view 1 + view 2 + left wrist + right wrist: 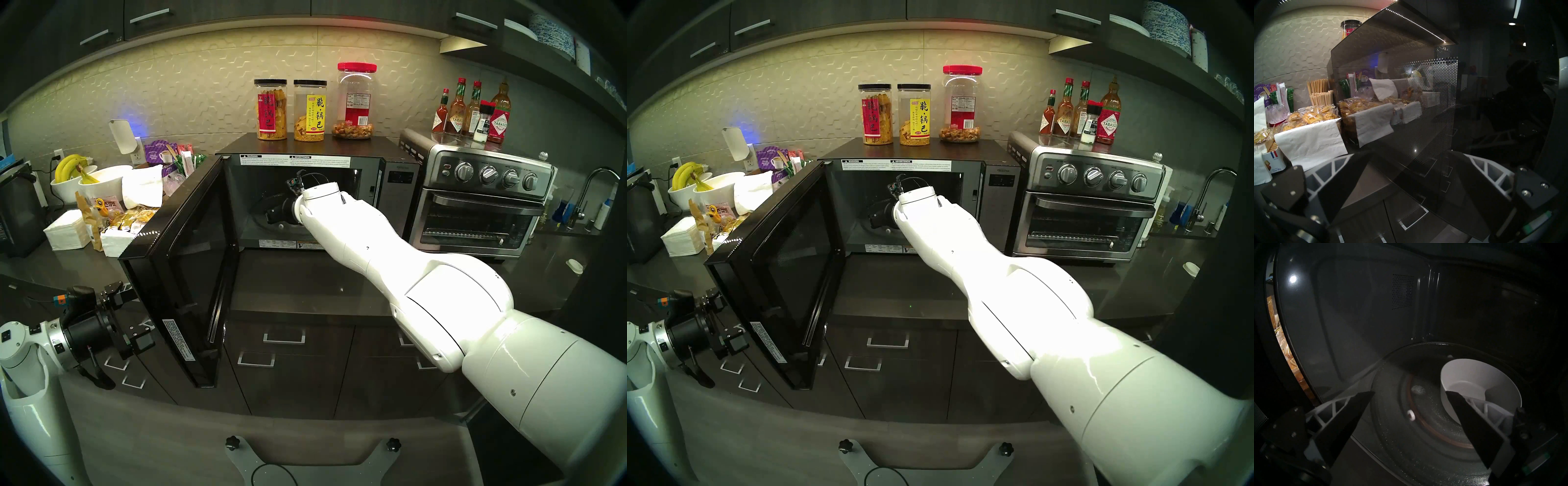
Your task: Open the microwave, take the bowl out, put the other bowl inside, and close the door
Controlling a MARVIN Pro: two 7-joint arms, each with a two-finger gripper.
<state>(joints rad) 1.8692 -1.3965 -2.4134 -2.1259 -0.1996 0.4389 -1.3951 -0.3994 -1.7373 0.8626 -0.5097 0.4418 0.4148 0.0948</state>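
Inside the microwave (390, 149), door (190, 271) swung wide, the right end effector (1410, 394) hangs open beside the white bowl (1480, 389) on the glass turntable (1423, 429); the left end effector (1407, 156), also open, waits at the door's outer face.

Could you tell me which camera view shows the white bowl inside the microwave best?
The right wrist view: the bowl sits on the glass turntable, partly behind one finger. Both head views have the right arm blocking it; the left wrist view faces the door's outside.

The grey frame above the open black microwave (305, 163) cavity carries stickers headed "WARNING" and "ADVERTENCIA". Far right, the red-capped glass sauce bottles (500, 118) read "TABASCO" (twice). A purple snack bag (1260, 93) reads "NONNI'S".
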